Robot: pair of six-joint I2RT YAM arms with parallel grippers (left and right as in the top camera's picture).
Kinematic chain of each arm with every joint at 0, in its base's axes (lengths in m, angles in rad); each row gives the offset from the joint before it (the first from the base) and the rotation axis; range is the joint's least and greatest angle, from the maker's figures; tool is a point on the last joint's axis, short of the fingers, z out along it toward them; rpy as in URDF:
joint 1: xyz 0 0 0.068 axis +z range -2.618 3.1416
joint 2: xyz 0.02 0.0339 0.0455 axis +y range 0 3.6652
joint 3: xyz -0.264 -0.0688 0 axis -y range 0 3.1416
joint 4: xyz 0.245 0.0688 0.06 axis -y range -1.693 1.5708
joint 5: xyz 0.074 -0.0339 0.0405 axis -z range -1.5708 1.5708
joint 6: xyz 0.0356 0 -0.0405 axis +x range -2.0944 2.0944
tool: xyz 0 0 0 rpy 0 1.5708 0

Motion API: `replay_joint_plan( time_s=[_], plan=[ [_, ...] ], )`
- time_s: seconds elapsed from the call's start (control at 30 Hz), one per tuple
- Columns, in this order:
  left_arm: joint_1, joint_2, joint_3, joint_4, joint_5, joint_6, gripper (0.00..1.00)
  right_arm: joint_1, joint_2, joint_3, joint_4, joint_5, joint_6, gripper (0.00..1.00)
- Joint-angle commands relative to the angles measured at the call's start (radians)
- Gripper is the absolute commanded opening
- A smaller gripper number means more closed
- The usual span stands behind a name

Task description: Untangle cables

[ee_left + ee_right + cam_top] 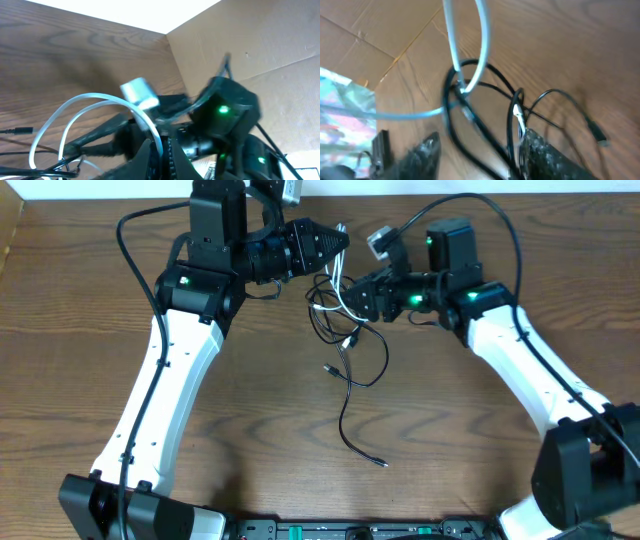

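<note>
The white cable point(335, 298) and black cable point(362, 370) hang in a tangle between my two grippers at the back middle of the table. One black end trails forward to a plug point(383, 464). My left gripper point(342, 240) is shut on the white cable point(90, 102) at a bend, with the fingertips point(162, 146) pinching the strand. My right gripper point(356, 295) is open. In its wrist view the black cable loops point(470, 120) and the white cable point(482, 30) run between its spread fingers point(480, 150).
The wooden table point(250, 410) carries the cables' lower loops. Cardboard walls stand at the sides of the table. The right arm point(225, 115) is close in front of my left gripper. A colourful wrapper point(340, 110) lies at the left edge.
</note>
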Motion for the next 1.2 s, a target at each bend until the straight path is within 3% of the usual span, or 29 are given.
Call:
replay_joint_plan(
  time_s=[0.0,0.07,0.17,0.47,0.63,0.77,0.8,0.83,0.93,1.1,1.17],
  plan=[
    [0.012,-0.038,0.008,0.005,0.02,-0.005,0.07,-0.002,0.074,0.01,-0.008,0.12,0.073,0.01],
    [0.05,-0.061,0.008,0.005,0.02,-0.005,0.07,-0.029,0.09,0.01,-0.073,0.406,0.238,0.01],
    [0.131,-0.111,0.008,0.005,0.017,-0.005,0.07,-0.066,0.093,0.009,-0.144,0.585,0.299,0.01],
    [0.393,-0.244,0.008,0.001,0.026,-0.05,0.07,-0.161,0.154,0.008,-0.302,0.63,0.272,0.01],
    [0.418,-0.261,0.008,-0.022,0.032,-0.049,0.07,-0.201,0.204,0.008,-0.33,0.599,0.253,0.01],
    [0.418,-0.26,0.008,-0.026,0.032,-0.049,0.07,-0.216,0.209,0.008,-0.341,0.508,0.159,0.01],
    [0.418,-0.26,0.008,-0.029,0.032,-0.05,0.08,-0.216,0.209,0.008,-0.337,0.447,0.106,0.07],
    [0.417,-0.26,0.008,-0.031,0.032,-0.049,0.07,-0.214,0.209,0.009,-0.336,0.364,0.033,0.27],
    [0.415,-0.26,0.008,-0.065,0.032,-0.044,0.07,-0.212,0.181,0.023,-0.376,0.17,-0.122,0.59],
    [0.415,-0.257,0.007,-0.174,0.005,-0.016,0.08,-0.202,0.045,0.118,-0.561,0.136,-0.274,0.84],
    [0.415,-0.257,0.007,-0.21,-0.021,-0.035,0.07,-0.195,-0.034,0.165,-0.609,0.136,-0.301,0.85]
  ],
)
